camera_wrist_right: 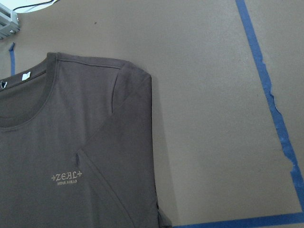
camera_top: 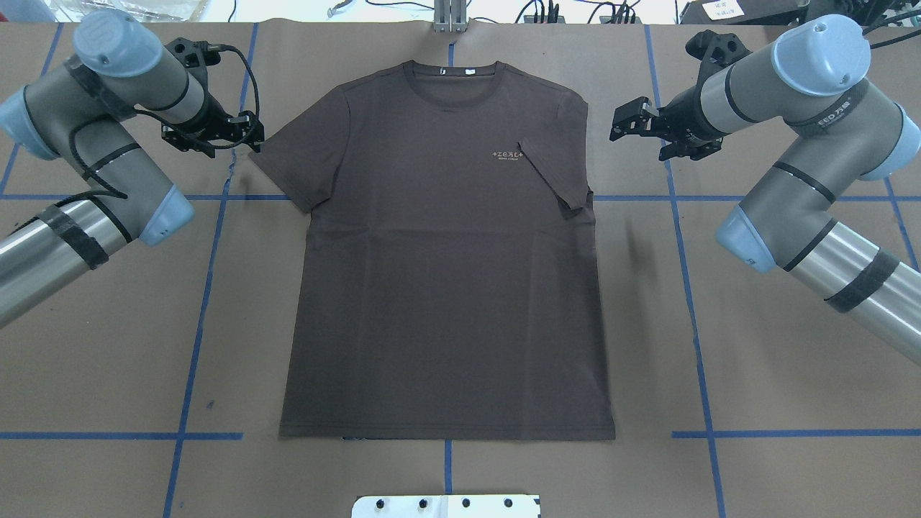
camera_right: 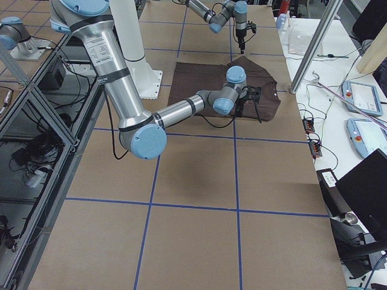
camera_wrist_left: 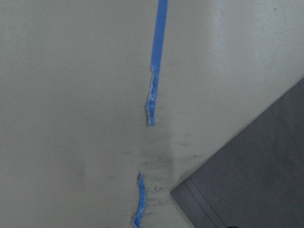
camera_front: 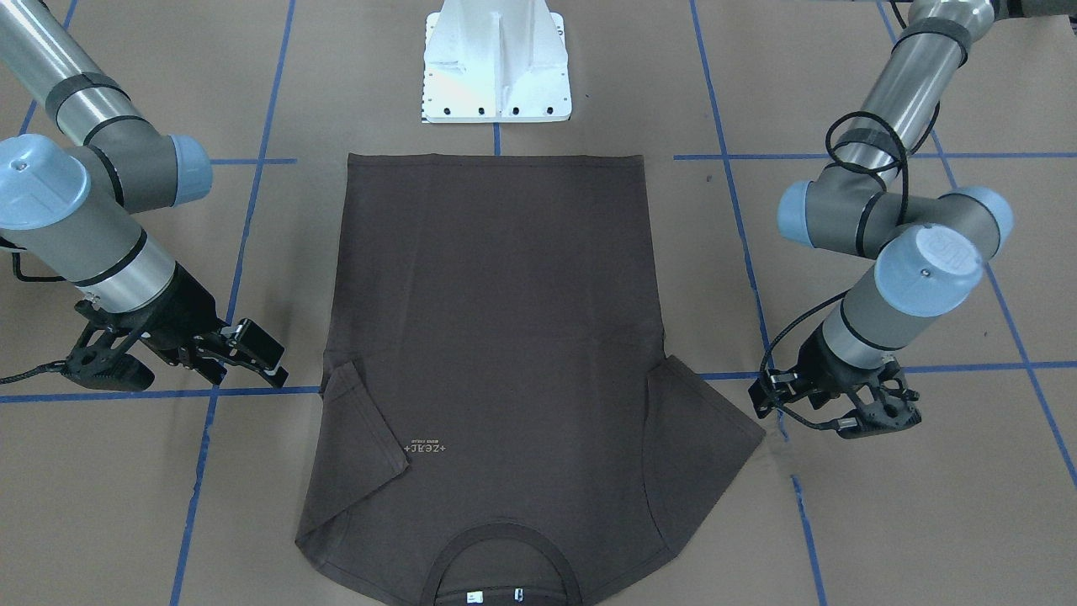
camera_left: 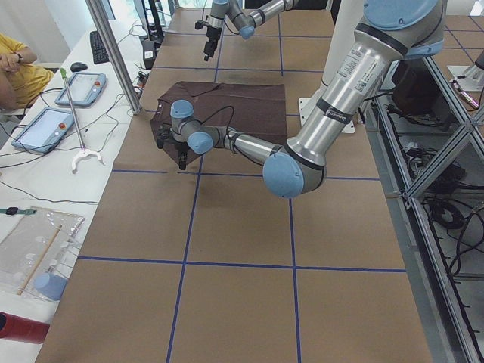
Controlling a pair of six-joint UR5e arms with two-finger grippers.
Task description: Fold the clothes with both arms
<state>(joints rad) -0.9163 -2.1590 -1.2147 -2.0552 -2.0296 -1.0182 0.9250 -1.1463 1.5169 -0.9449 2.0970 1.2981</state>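
Observation:
The dark brown T-shirt lies flat and front up on the brown table, collar on the far side from the robot's base. One sleeve is folded inward beside the pale logo. The other sleeve lies spread out. My left gripper hovers just off that spread sleeve's tip, open and empty; its wrist view shows the sleeve corner. My right gripper stands open and empty, a little way out from the folded side, looking down on the shoulder.
The white bolted pedestal stands past the shirt's hem. Blue tape lines grid the table, torn near the left gripper. A side bench holds tablets, with a seated person and a metal pole.

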